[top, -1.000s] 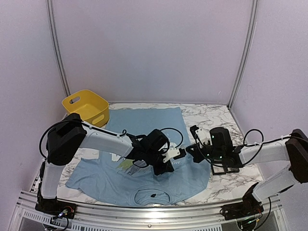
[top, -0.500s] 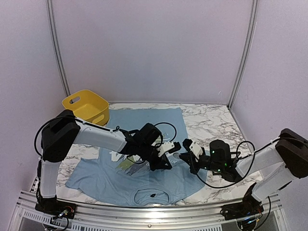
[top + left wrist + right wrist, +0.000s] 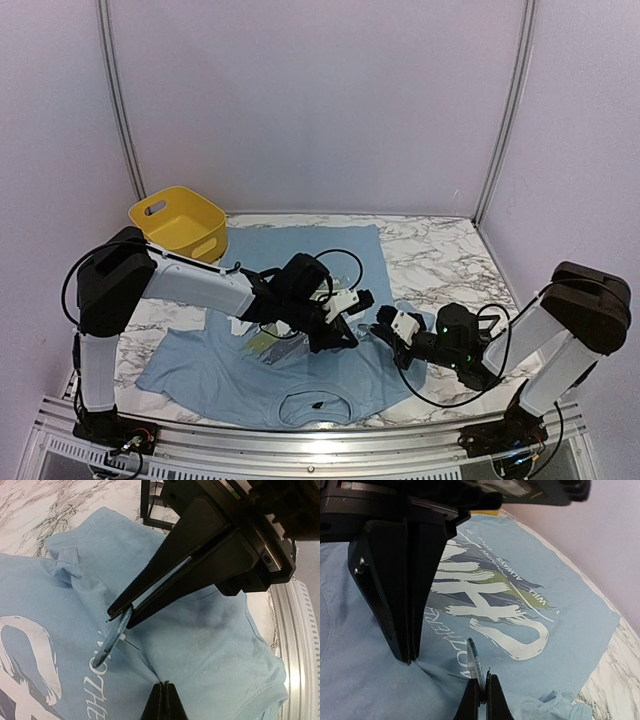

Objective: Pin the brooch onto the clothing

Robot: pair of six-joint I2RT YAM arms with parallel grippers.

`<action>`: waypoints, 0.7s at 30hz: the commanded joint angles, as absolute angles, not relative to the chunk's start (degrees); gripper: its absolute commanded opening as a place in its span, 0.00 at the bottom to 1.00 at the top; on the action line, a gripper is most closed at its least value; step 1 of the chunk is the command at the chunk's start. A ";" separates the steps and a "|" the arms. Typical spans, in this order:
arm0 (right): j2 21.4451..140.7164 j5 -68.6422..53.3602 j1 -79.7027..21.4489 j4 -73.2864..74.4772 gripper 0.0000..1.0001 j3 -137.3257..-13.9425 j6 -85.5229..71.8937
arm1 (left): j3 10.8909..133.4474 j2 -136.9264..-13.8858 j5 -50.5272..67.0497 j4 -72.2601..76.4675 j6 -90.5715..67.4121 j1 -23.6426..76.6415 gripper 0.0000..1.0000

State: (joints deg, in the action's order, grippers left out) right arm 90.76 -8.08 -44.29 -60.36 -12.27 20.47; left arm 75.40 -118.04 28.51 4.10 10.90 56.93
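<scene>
The clothing, a light blue T-shirt [image 3: 300, 245] with white lettering, lies flat on the marble table; it also shows in the left wrist view [image 3: 215, 650] and the right wrist view [image 3: 560, 595]. My left gripper [image 3: 343, 334] [image 3: 162, 686] is shut on a small raised pinch of the shirt below the print. My right gripper [image 3: 379, 328] [image 3: 481, 678] is shut on the brooch [image 3: 476, 660], a round blue disc held edge-up. The brooch [image 3: 111, 641] has its thin pin pointing at the pinched fold, a short gap away.
A yellow basket [image 3: 180, 225] stands at the back left, off the shirt. The marble table [image 3: 445, 245] shows to the right of the shirt. A metal rail [image 3: 300, 440] runs along the near edge. One shirt sleeve [image 3: 65, 562] is bunched up.
My right arm has dropped lower and moved its gripper left with the brooch, close to my left gripper. My left gripper has risen slightly, still pinching the shirt.
</scene>
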 commanded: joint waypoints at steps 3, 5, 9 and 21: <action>93.54 -5.24 -48.05 -64.43 0.00 -12.18 24.93 | 74.75 -116.61 30.27 6.78 10.73 56.69 0.00; 94.58 -4.44 -48.69 -65.58 0.00 -11.81 25.08 | 74.56 -116.33 30.42 7.25 10.72 56.69 0.00; 94.38 -5.05 -49.11 -65.11 0.00 -12.00 24.44 | 74.16 -116.35 30.66 7.43 10.65 56.69 0.00; 91.91 -10.76 -49.12 -66.91 0.00 -9.23 20.52 | 73.58 -116.03 28.62 8.08 10.90 56.69 0.00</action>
State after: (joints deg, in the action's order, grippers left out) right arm 93.56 -8.32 -48.60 -64.77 -9.74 22.22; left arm 74.28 -118.04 28.82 6.26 10.87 56.95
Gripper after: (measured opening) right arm 0.003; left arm 0.005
